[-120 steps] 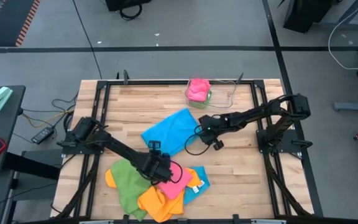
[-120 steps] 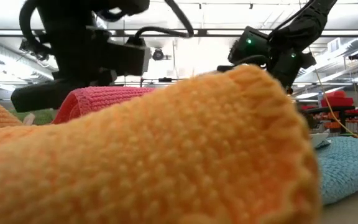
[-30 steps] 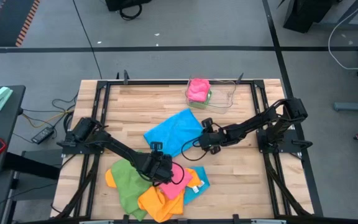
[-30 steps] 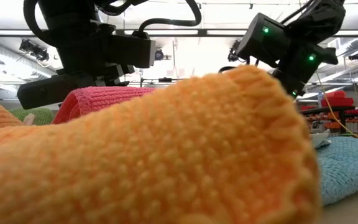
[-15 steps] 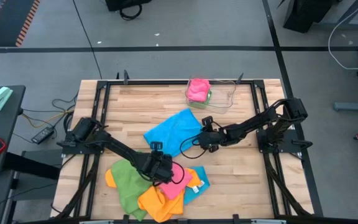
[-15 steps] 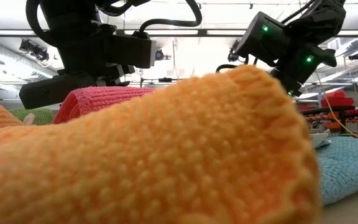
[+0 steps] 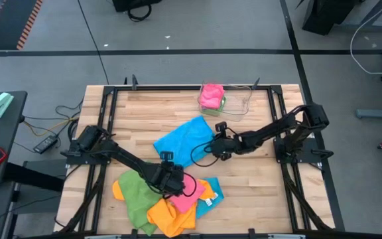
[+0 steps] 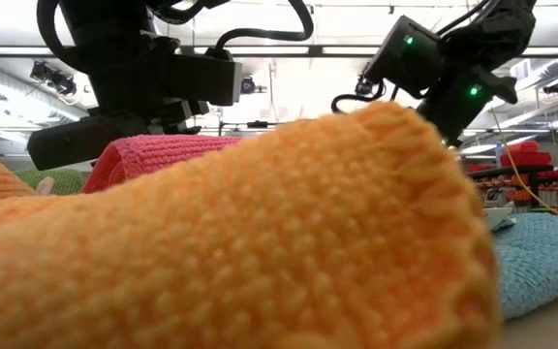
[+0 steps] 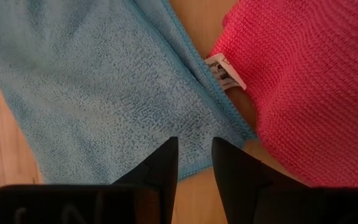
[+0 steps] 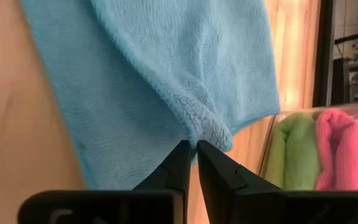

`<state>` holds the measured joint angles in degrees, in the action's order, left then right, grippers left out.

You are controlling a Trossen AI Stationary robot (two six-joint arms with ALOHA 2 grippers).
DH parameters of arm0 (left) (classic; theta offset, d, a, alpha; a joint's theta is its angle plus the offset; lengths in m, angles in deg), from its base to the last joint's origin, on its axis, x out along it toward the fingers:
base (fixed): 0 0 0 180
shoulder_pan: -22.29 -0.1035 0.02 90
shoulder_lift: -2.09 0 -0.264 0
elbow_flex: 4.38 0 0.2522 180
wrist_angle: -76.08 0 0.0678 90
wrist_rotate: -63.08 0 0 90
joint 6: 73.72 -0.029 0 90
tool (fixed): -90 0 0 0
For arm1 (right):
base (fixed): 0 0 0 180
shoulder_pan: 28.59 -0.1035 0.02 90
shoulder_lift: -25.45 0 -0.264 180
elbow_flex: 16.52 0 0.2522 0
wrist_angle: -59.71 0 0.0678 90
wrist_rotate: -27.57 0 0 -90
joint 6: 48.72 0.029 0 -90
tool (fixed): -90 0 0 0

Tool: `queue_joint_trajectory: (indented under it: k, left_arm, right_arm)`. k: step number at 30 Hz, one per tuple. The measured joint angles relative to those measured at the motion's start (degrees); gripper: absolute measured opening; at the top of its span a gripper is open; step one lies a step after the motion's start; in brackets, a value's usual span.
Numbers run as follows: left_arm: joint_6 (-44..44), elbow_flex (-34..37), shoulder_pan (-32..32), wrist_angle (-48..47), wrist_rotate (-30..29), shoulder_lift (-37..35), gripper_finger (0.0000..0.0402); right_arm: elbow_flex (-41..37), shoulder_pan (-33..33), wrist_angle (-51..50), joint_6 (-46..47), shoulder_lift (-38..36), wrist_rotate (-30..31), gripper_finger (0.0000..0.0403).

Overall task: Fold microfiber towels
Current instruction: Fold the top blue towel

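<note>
A sky blue towel (image 7: 186, 141) lies spread mid-table. My right gripper (image 7: 213, 146) is shut on its right edge (image 10: 211, 132). Near the front edge, green (image 7: 134, 196), orange (image 7: 168, 216), pink (image 7: 190, 188) and a second blue towel (image 7: 212, 192) lie in a loose pile. My left gripper (image 7: 175, 179) stands by that pile. Its fingers (image 9: 194, 152) are open a little, above the spread blue towel's near edge beside the pink one (image 9: 316, 81). In the low view the orange towel (image 8: 260, 233) hides both grippers' fingers. My right gripper pinches a small raised pucker of the blue towel's right edge (image 10: 211, 132), close to a corner, between its two fingertips. The fingers slant down from the table's right. The rest of the towel lies flat on the table. Whether my left gripper touches the cloth below it, I cannot tell.
A clear plastic tray (image 7: 236, 101) stands at the far edge with a folded pink towel (image 7: 211, 95) and a green one (image 10: 294, 152) in it. Bare wood lies left of the spread blue towel and at the table's near right.
My right gripper has tipped at the wrist and nosed toward the blue towel's right edge, and its fingers have drawn together on it. That edge now stands up in a small pucker; the rest of the towel has stayed flat.
</note>
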<state>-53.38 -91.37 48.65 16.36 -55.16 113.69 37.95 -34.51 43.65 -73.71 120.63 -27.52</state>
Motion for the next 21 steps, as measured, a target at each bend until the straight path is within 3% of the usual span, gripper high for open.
queue_joint_trajectory:
  k: [13, 21]
  left_arm:
    - [-0.66, 0.04, -0.2, -1.49, -3.13, -1.11, 0.0107]
    - [-1.49, 0.04, -0.8, -0.56, -3.11, -1.11, 0.0107]
  right_arm:
    - [0.09, -5.14, -11.32, 7.42, -6.08, 1.01, 0.0039]
    - [0.07, -1.7, -8.85, 10.27, -4.07, -6.36, 0.0045]
